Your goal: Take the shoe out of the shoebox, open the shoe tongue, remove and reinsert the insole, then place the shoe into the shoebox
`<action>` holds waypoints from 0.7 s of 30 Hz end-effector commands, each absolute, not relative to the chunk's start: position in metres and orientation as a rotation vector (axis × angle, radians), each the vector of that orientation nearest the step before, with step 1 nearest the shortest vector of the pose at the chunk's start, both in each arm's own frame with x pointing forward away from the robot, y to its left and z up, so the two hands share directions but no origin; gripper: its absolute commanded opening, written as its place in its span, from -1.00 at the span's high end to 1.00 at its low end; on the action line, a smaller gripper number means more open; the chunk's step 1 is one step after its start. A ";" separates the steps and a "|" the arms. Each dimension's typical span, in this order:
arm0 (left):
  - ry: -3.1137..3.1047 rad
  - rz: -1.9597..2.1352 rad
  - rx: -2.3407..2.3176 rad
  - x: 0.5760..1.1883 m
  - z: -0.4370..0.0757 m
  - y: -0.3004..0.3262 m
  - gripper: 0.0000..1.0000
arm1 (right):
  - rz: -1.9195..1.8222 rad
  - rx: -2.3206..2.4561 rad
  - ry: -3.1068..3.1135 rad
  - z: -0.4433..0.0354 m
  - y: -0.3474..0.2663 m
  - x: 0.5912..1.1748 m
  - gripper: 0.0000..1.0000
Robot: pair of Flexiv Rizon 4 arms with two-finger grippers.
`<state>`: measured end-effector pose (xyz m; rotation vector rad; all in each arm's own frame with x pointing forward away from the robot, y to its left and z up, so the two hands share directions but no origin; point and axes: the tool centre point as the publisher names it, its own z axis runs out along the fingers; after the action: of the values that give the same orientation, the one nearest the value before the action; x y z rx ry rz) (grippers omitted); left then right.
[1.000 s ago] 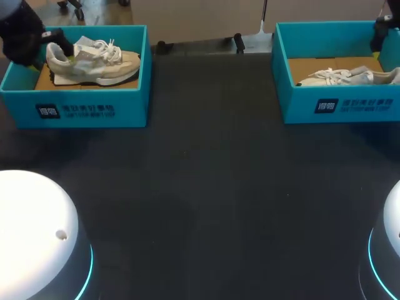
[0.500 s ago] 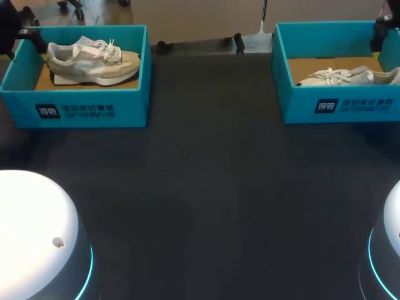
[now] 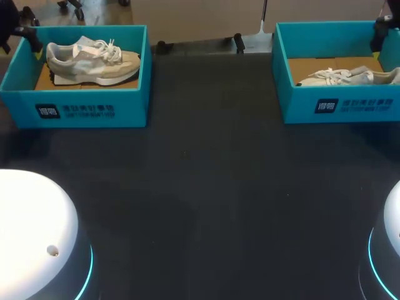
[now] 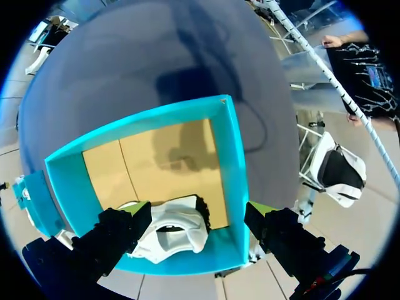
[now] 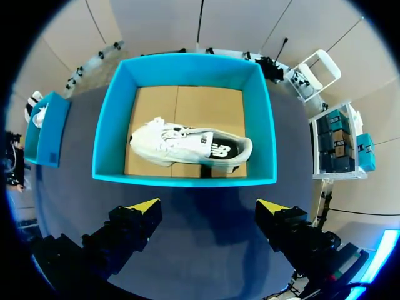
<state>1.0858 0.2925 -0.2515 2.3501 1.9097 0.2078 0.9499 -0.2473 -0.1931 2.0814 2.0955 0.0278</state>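
Dark table (image 3: pixel 206 187) carried left shoebox (image 3: pixel 94 109) at 10 o'clock, right shoebox (image 5: pixel 181 178) at 2, each w/ a shoe. We had both claws released: left gripper (image 4: pixel 194 210) over heel of left shoe (image 4: pixel 172 234), right gripper (image 5: pixel 209 206) short of its box. Risk: one left finger (image 4: pixel 256 211) seemed outside the wall, so closing could pinch cardboard.

One dark table (image 3: pixel 206 187) carries two teal shoeboxes: the left shoebox (image 3: pixel 94 111) at its far left corner; the right shoebox (image 3: pixel 337 106) at its far right corner; two pale shoes, the left shoe (image 3: pixel 94 59) and the right shoe (image 3: pixel 350 76), one per box; two grippers, left gripper (image 4: pixel 194 215) and right gripper (image 5: pixel 209 209), two yellow-tipped fingers each.
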 end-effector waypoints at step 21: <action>1.897 0.151 2.329 1.153 -0.266 0.282 -1.00 | 0.026 2.080 2.095 -0.193 -0.247 0.950 -1.00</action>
<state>1.1244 0.2860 -0.2570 2.3152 1.8959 0.2037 0.9500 -0.2474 -0.1932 2.0811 2.0957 0.0278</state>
